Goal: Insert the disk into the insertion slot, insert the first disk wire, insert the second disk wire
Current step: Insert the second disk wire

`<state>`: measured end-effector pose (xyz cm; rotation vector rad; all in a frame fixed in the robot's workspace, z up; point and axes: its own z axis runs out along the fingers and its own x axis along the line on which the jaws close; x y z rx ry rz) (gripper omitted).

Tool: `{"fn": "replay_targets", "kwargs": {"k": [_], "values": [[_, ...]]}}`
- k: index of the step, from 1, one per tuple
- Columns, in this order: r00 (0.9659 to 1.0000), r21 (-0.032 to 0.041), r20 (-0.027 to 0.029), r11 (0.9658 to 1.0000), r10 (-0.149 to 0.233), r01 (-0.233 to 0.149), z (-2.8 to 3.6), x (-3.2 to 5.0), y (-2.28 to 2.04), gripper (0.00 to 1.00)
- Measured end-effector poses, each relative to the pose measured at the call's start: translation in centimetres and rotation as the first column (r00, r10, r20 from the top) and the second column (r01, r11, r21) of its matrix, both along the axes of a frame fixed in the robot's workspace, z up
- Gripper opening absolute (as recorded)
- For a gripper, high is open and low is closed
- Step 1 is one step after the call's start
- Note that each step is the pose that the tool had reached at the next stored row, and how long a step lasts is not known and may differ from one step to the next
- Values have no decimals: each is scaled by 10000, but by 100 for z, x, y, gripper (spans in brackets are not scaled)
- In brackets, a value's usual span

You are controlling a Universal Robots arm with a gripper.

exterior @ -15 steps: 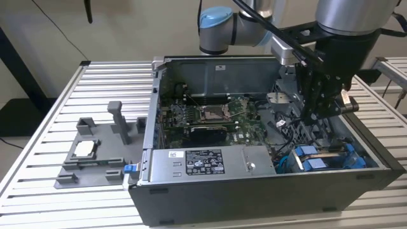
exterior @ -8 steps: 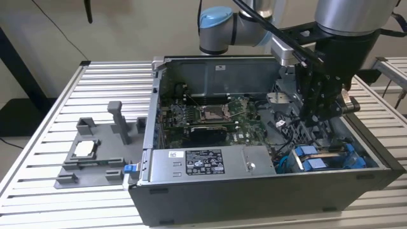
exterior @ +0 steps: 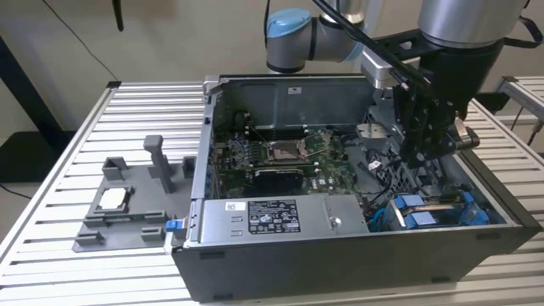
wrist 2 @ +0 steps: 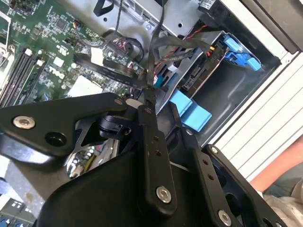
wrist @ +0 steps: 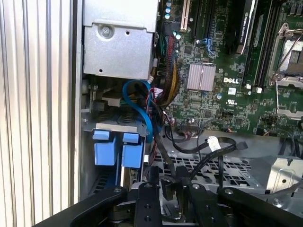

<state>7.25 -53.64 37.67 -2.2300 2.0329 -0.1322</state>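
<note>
Your end effector (wrist 2: 150,97) was still part open at a black wire (wrist 2: 152,56) above the disk (exterior: 434,210) seated in the insertion slot (exterior: 497,213).

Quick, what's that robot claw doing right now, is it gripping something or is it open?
Gripper: still part open at a thin dark wire, inside the computer case just above the disk in its slot.

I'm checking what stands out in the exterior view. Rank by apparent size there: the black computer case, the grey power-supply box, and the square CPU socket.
Largest to smallest in the exterior view:
1. black computer case
2. grey power-supply box
3. square CPU socket

The socket lies farther back, so it may look somewhat smaller than it is.
</note>
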Motion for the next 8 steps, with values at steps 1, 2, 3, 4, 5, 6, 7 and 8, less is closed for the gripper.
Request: {"fn": "replay_targets", "kwargs": {"k": [1, 2, 3, 4, 5, 6, 7, 8], "values": [[10000, 1, 3, 10000, 5, -5, 0, 0, 1, 29], [10000, 0, 6, 10000, 6, -6, 0, 0, 1, 29], [10000, 1, 9, 10000, 6, -6, 0, -1, 1, 27], [10000, 0, 11, 10000, 6, -6, 0, -1, 1, 20], [10000, 0, 13, 10000, 6, -6, 0, -1, 1, 20], [10000, 0, 17, 10000, 6, -6, 0, -1, 1, 20], [10000, 1, 21, 10000, 6, -6, 0, -1, 1, 16], [10000, 0, 27, 10000, 6, -6, 0, -1, 1, 16]]}}
